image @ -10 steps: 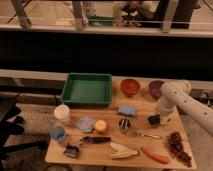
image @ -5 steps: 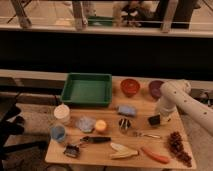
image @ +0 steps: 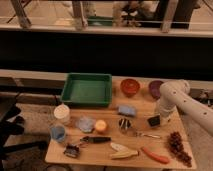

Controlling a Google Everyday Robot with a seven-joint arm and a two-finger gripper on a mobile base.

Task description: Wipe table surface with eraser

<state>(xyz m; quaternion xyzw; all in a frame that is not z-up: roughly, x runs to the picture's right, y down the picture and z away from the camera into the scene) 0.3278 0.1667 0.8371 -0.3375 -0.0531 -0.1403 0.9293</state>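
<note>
The light tan wooden table surface [image: 107,149] carries many small objects. The eraser [image: 154,121] is a small black block at the right side of the table, right of the small metal cup [image: 124,123]. My white arm comes in from the right edge, and my gripper [image: 156,119] holds the eraser, a little over the table. The gripper's tip is hidden behind the arm and the black block.
A green tray [image: 87,89] stands at the back left. An orange bowl [image: 130,86] and a purple bowl [image: 155,88] are at the back right. A light blue sponge [image: 126,110], a black-handled tool [image: 92,140], a carrot [image: 155,155] and grapes [image: 177,146] lie around.
</note>
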